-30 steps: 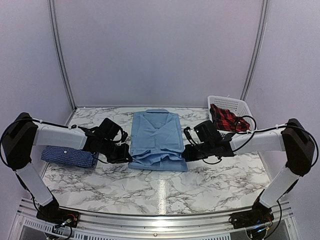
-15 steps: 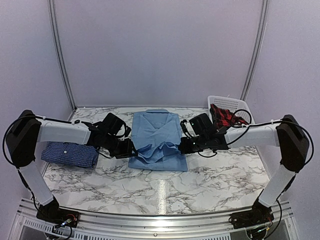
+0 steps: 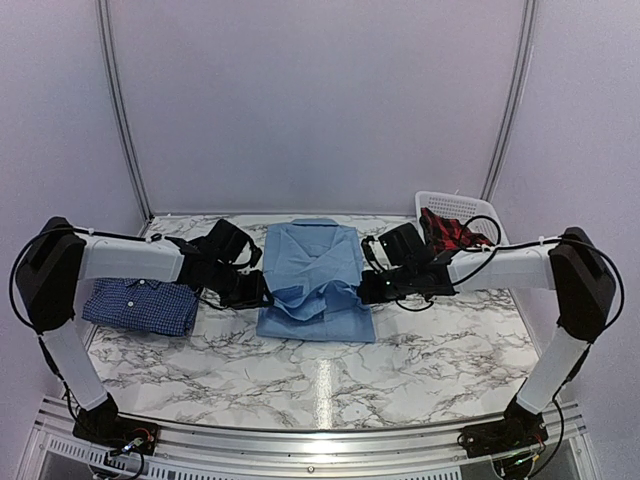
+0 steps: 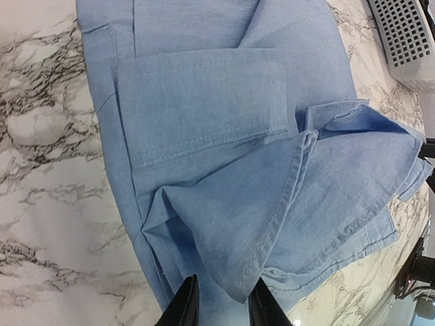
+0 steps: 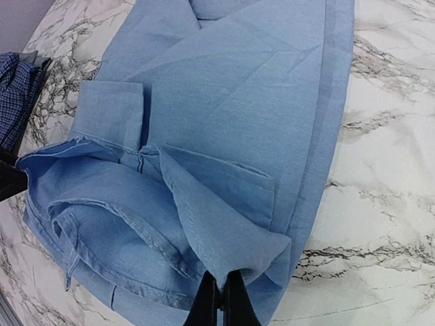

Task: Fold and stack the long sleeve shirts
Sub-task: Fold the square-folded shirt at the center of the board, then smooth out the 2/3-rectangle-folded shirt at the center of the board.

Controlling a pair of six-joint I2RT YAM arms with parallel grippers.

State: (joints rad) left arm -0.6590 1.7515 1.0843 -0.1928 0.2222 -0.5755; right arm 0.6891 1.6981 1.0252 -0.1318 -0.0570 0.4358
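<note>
The light blue shirt (image 3: 315, 270) lies collar away from me in the middle of the marble table, its lower hem lifted and folded partway up over the body. My right gripper (image 3: 366, 289) is shut on the hem's right corner (image 5: 224, 258), fingers pinched together (image 5: 223, 302). My left gripper (image 3: 262, 293) is at the hem's left side; its jaws stand apart (image 4: 223, 309) with a loose hem corner (image 4: 238, 272) lying between them. The dark blue checked shirt (image 3: 140, 305) lies folded at the left, also in the right wrist view (image 5: 13, 88).
A white basket (image 3: 462, 207) stands at the back right with a red plaid cloth (image 3: 452, 236) in it; its corner shows in the left wrist view (image 4: 406, 34). Grey walls close the back and sides. Bare marble (image 3: 330, 370) lies in front of the shirt.
Both grippers have moved away from me, carrying the light blue shirt's lower hem up over its body. The hem now bunches in a raised fold across the lower half.
</note>
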